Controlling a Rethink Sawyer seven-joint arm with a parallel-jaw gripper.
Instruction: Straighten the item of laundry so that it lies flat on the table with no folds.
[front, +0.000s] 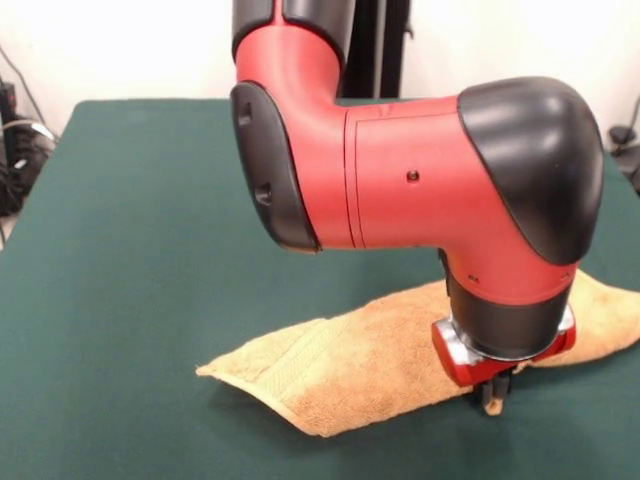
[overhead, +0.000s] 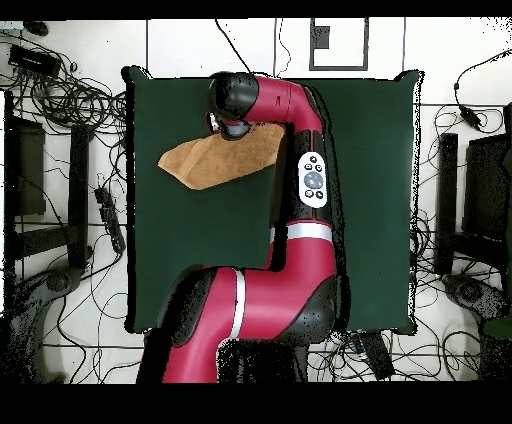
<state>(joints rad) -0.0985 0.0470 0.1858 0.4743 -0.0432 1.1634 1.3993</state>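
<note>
Towel axis: the towel (front: 370, 365) is seen bunched into a long strip, its long axis running across the table (front: 130, 230), tapering to a point at one end.
Gripper: the gripper (front: 492, 392) is lowered at the towel's front edge; the fingers are closed.
Open room: wide bare felt is seen around.

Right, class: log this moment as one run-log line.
towel: folded, not flat | gripper: low at towel's edge, fingers closed | table: green
</note>
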